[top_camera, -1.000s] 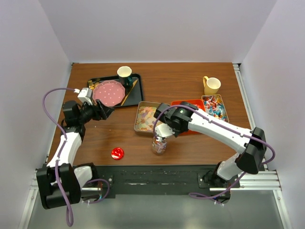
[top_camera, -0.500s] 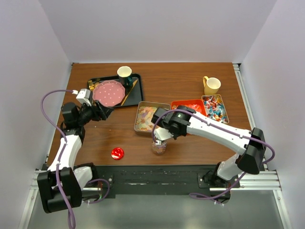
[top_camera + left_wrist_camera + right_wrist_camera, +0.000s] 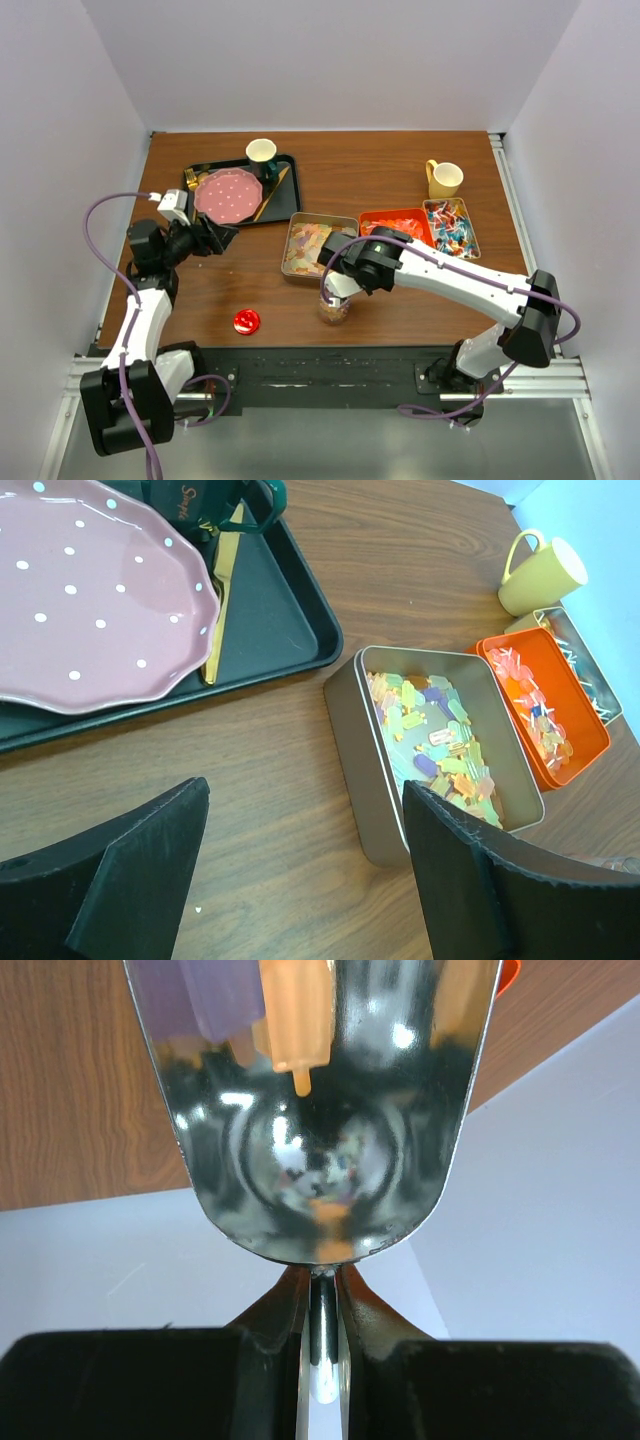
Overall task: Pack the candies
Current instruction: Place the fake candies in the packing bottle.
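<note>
The right gripper's black pads were pinched tight on the thin polished stem of a metal scoop. Its rounded, mirror-bright bowl carried a few of the candies, pale orange and lilac pieces with a matte, waxy look. From the top camera the scoop sat over a small clear jar near the table's front edge; I could not tell whether the two touched.

The left gripper hung with its ribbed black fingers spread wide and nothing between them (bare wood grain and the edge of a tin showed in the gap). Just beyond it stood a rectangular brushed-metal tin with rounded corners, its floor scattered with more pastel candies. Beside that was an orange plastic tray of small pale pieces, and further right a container of shiny red and blue wrapped ones.

A glossy yellow mug stood behind them. To the left, a scalloped pink plate dotted white lay on a black tray next to gold cutlery. A round red disc lay apart on the brown table.
</note>
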`<action>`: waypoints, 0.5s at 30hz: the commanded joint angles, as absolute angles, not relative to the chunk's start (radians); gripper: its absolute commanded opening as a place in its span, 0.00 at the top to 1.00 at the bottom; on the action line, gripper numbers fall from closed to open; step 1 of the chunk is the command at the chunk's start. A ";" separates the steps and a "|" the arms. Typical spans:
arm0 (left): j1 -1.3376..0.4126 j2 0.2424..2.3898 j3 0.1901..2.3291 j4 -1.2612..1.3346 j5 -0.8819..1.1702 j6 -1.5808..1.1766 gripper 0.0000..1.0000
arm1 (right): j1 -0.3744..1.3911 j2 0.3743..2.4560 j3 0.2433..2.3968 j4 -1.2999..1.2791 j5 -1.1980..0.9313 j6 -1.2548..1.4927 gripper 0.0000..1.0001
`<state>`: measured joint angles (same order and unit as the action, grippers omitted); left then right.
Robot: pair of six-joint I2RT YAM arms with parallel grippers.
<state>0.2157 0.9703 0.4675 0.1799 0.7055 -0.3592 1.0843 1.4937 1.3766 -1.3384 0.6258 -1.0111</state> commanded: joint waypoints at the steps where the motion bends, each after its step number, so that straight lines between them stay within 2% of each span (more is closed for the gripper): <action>1: 0.225 0.950 0.454 0.232 0.703 -0.377 0.16 | 1.097 1.468 1.393 -1.588 0.686 -1.025 1.00; 15: 0.227 0.945 0.437 0.275 0.689 -0.410 0.16 | 1.118 1.471 1.419 -1.591 0.755 -1.068 1.00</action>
<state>0.2161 0.9520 0.4446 0.2169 0.6987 -0.3874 1.1095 1.4937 1.3769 -1.3380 0.6910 -1.0370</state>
